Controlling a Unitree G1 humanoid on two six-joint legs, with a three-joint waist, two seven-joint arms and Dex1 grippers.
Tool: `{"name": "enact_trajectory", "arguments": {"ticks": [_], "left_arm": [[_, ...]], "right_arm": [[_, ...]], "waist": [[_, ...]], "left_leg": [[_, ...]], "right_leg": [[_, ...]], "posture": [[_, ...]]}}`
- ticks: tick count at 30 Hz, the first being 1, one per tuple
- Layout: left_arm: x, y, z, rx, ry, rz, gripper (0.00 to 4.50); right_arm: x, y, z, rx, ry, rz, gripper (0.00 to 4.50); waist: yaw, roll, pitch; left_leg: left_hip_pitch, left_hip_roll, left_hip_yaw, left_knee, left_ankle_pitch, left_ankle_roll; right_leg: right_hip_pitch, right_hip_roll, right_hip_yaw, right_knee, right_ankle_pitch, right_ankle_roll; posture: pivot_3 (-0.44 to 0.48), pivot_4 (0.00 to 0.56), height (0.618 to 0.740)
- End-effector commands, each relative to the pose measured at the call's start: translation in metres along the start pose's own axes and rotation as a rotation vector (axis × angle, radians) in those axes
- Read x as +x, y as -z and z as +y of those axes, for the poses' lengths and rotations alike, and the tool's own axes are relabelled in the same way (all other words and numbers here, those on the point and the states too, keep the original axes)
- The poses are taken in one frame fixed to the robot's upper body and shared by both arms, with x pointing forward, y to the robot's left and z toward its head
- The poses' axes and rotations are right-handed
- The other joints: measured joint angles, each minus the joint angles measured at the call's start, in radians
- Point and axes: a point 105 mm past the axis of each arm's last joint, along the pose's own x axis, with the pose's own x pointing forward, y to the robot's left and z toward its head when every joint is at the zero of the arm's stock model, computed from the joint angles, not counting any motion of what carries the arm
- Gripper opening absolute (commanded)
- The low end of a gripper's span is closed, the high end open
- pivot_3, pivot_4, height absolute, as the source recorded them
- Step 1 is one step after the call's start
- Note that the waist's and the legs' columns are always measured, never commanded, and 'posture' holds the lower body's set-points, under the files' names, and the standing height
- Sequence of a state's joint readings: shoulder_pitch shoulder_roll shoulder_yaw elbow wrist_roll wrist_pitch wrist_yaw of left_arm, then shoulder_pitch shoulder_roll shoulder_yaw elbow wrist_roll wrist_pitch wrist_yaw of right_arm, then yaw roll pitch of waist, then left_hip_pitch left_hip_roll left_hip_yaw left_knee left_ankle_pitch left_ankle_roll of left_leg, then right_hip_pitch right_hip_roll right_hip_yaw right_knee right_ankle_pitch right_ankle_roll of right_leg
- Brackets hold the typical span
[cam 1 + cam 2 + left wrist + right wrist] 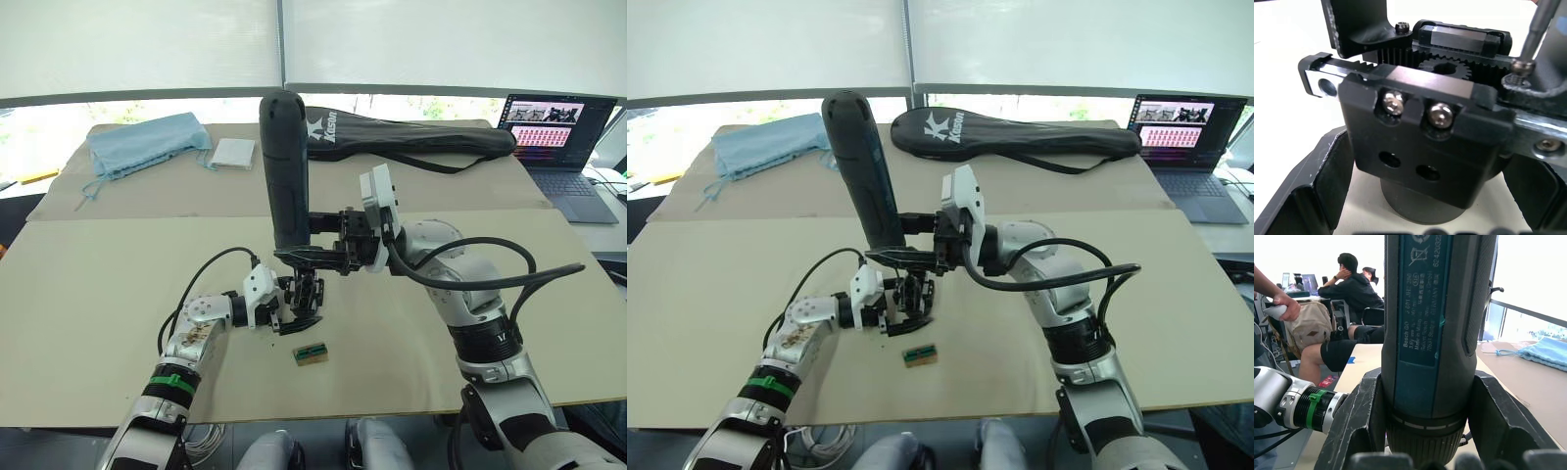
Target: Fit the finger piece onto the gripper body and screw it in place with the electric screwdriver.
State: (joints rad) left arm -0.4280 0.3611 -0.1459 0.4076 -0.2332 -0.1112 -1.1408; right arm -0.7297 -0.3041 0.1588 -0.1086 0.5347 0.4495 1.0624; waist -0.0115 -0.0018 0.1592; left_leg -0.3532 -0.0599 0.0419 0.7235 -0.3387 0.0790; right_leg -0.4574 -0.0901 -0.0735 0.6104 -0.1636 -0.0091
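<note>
My left gripper point(300, 311) is shut on the gripper body point(1420, 147), a chunky black block with a round base, gear teeth and two silver screws. It holds the block just above the table near the front middle. The finger piece point(1547, 98) sits on the body's rail. My right gripper point(315, 257) is shut on the electric screwdriver point(284, 157), which stands nearly upright over the body. Its thin silver bit point(1532, 29) comes down onto a small screw point(1523, 66) in the finger piece. The left fingers point(1312, 191) flank the body's base.
A small tan-and-green block point(311, 354) lies on the table just in front of the left gripper. At the back are a black racket bag point(411, 137), a blue cloth point(147, 142), a white pad point(233, 153) and an open laptop point(563, 147). People point(1352, 289) sit beyond the table.
</note>
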Motion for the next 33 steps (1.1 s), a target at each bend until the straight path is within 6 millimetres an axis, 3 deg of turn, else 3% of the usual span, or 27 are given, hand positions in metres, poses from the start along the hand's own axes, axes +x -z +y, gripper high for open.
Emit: {"name": "enact_trajectory", "arguments": {"ticks": [1, 3, 8, 18, 33], "left_arm": [[0.001, 0.001, -0.001, 0.021, 0.016, 0.005, 4.50], [0.001, 0.003, -0.002, 0.026, 0.022, 0.015, 4.25], [0.001, 0.005, -0.003, 0.035, 0.023, 0.025, 2.46], [0.003, 0.006, -0.004, 0.033, 0.019, 0.027, 2.47], [0.005, 0.005, -0.005, 0.011, 0.016, 0.026, 2.47]], "right_arm": [[0.000, -0.004, 0.001, -0.027, -0.002, -0.002, 1.92], [0.000, -0.004, 0.001, -0.027, -0.001, 0.000, 1.92], [0.000, -0.003, 0.001, -0.024, 0.002, 0.004, 1.92], [-0.001, 0.007, 0.000, -0.006, 0.015, 0.033, 1.92], [0.000, 0.037, 0.005, 0.091, 0.065, 0.093, 1.92]], "waist": [[0.000, 0.000, 0.000], [0.000, 0.000, 0.000], [0.001, 0.000, 0.000], [0.003, 0.000, -0.001], [0.005, 0.000, -0.009]], "left_leg": [[0.000, 0.000, 0.000, 0.000, 0.000, 0.000], [0.000, 0.000, 0.000, 0.000, 0.000, 0.000], [0.000, 0.000, 0.000, 0.000, 0.000, 0.000], [0.000, 0.000, 0.000, 0.000, 0.000, 0.000], [0.001, 0.000, 0.000, 0.000, 0.000, 0.001]], "right_leg": [[0.000, 0.000, 0.000, 0.000, 0.000, 0.000], [0.000, 0.000, 0.000, 0.000, 0.000, 0.000], [0.000, 0.000, 0.000, 0.000, 0.000, 0.000], [0.000, 0.000, 0.000, 0.000, 0.000, 0.000], [0.001, 0.000, 0.001, 0.000, 0.000, 0.000]], "posture": [[0.000, 0.150, 0.740], [0.000, 0.150, 0.740], [0.000, 0.150, 0.740], [0.000, 0.150, 0.740], [0.000, 0.150, 0.740]]}}
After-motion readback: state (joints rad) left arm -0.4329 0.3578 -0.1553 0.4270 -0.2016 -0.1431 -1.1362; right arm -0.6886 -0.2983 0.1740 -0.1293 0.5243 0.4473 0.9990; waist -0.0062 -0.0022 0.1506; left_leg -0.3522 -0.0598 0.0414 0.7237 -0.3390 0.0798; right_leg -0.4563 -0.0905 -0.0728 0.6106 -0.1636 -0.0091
